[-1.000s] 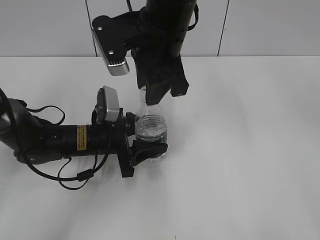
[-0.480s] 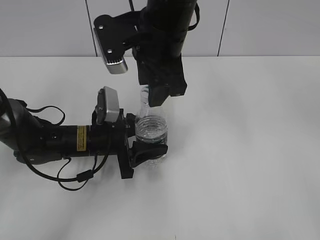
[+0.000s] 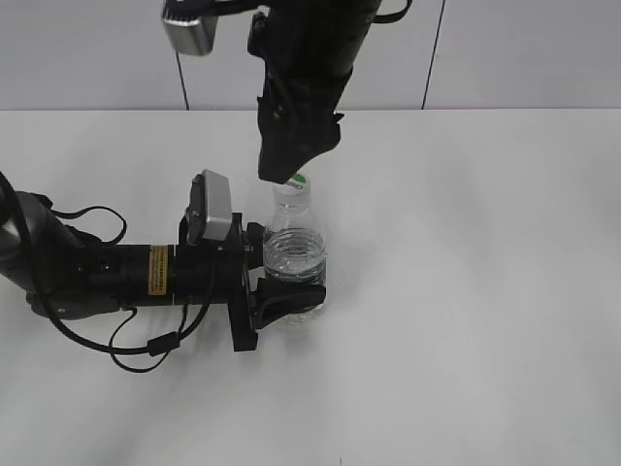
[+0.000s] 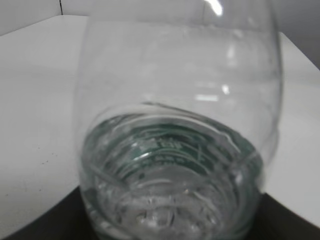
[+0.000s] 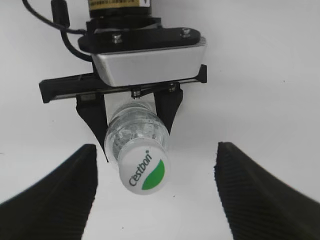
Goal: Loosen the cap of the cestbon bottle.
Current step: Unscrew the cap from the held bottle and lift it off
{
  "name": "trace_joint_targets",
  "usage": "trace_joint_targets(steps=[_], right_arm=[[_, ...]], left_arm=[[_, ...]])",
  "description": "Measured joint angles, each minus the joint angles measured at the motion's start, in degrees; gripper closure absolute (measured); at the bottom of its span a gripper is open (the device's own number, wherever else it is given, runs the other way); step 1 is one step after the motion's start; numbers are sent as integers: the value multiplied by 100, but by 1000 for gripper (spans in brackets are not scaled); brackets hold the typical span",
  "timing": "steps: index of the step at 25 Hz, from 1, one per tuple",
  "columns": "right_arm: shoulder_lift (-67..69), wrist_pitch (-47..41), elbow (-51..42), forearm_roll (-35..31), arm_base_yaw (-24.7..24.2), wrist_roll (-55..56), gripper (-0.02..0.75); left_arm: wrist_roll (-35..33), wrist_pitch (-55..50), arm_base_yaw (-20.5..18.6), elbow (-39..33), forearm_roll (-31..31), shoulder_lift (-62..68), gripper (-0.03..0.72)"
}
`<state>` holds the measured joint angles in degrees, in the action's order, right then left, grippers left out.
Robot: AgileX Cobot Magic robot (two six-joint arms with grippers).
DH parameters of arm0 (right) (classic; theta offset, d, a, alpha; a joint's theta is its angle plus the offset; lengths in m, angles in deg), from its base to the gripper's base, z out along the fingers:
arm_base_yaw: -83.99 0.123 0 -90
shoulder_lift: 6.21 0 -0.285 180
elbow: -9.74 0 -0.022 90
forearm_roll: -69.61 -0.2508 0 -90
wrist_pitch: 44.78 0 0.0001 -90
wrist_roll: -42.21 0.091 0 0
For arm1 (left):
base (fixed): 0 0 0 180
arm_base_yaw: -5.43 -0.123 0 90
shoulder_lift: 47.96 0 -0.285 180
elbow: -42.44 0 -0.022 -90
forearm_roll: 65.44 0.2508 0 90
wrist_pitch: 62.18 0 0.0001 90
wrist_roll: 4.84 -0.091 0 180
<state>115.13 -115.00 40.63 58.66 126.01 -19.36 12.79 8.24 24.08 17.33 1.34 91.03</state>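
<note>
The cestbon bottle (image 3: 293, 254) stands upright on the white desk (image 3: 485, 291), its lower body pinched by the left gripper (image 3: 281, 282), which reaches in sideways. The right gripper (image 5: 156, 182) hangs above the cap (image 5: 145, 171), fingers (image 5: 55, 192) spread wide on either side and touching nothing. The step in hand looks like a release between twists, or after the last one. If the cap is not yet loose, the next move calls for closing squarely on it and turning. The right wrist view shows the cap's green patch and lettering; the left wrist view shows the clear ribbed body up close.
</note>
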Motion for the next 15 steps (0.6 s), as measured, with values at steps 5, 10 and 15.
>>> trace_joint_targets(steps=[5, 10, 15], right_arm=[[-206, 5, 0, 120, 0, 1343, 181], [-292, 5, 0, 146, 0, 3309, 181], [-294, 5, 0, 237, 0, 5358, 181]], left_arm=[[0, 5, 0, 0, 5, 0, 274], [0, 5, 0, 0, 5, 0, 274], [0, 5, 5, 0, 11, 0, 274]])
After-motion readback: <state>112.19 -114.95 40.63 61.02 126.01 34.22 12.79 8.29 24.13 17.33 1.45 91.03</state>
